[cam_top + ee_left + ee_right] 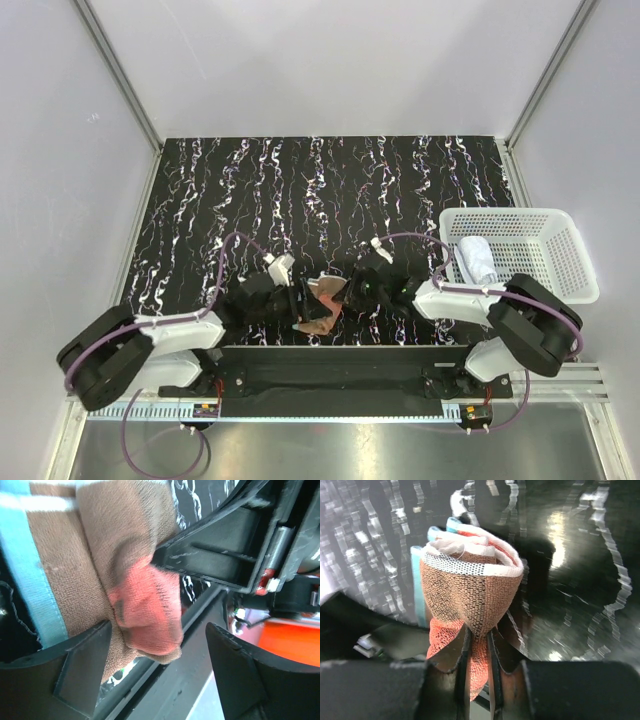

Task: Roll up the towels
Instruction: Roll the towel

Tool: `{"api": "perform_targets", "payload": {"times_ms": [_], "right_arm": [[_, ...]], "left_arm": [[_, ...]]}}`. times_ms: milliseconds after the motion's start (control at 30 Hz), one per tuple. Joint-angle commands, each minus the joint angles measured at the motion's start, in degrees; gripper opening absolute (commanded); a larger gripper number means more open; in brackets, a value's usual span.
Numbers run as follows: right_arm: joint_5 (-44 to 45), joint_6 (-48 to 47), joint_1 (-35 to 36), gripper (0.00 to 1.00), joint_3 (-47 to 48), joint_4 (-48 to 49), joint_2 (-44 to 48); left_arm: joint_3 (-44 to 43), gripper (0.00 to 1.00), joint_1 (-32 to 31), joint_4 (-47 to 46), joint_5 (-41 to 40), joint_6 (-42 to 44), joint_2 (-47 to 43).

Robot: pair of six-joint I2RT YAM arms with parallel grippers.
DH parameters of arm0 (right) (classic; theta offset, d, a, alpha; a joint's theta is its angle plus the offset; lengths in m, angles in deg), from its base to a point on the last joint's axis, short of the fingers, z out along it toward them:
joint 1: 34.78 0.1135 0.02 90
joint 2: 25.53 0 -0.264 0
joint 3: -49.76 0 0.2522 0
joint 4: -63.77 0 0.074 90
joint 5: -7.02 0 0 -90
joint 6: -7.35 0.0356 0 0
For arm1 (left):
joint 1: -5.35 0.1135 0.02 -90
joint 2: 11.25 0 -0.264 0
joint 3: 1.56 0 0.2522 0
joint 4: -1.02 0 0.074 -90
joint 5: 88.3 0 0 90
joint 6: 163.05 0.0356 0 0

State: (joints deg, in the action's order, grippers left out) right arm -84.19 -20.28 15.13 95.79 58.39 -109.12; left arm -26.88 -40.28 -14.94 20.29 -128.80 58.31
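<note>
The orange towel (322,303), brownish on its reverse with a white and blue band, is bunched into a loose roll between the two grippers near the table's front edge. My right gripper (479,645) is shut on its right side, with orange cloth (480,667) pinched between the fingers and the roll (470,587) standing above them. My left gripper (157,645) is open; the towel's orange end (147,610) hangs between its fingers, nearer the left one. The white towel (476,259) lies rolled in the white basket (560,262).
The basket stands at the right edge of the black marbled mat (330,190). A black rail (330,365) runs along the table's front edge just below the towel. The right gripper's black body (225,545) shows close in the left wrist view.
</note>
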Motion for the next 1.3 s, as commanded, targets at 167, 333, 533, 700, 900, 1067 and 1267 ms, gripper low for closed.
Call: {"api": "perform_targets", "payload": {"times_ms": [167,333,533,700,900,1067,1267], "right_arm": [[11.6,-1.3,2.5,0.09,11.7,-34.9,2.6],[11.4,-2.0,3.0,0.08,15.8,-40.5,0.0],[10.5,-2.3,4.1,0.09,19.1,-42.0,-3.5],[11.1,-3.0,4.8,0.1,22.0,-44.4,-5.9],[10.4,-3.4,5.2,0.1,22.1,-44.1,-6.5],[9.7,-3.5,5.1,0.1,22.0,-43.8,-6.1],[8.8,-3.6,5.1,0.11,21.7,-43.7,-5.0]], "left_arm": [[-16.5,0.83,-13.7,36.6,-30.3,14.1,-10.8],[-21.0,0.83,-26.2,43.2,-46.7,13.8,-9.4],[-28.2,0.83,-38.0,46.4,-59.5,12.6,2.0],[-36.9,0.83,-43.8,49.1,-66.8,12.3,10.6],[-42.9,0.84,-45.1,53.7,-70.0,12.8,18.8],[-44.1,0.78,-45.1,55.3,-70.0,11.5,24.8],[-40.2,0.66,-45.1,53.9,-67.3,7.6,24.8]]}}
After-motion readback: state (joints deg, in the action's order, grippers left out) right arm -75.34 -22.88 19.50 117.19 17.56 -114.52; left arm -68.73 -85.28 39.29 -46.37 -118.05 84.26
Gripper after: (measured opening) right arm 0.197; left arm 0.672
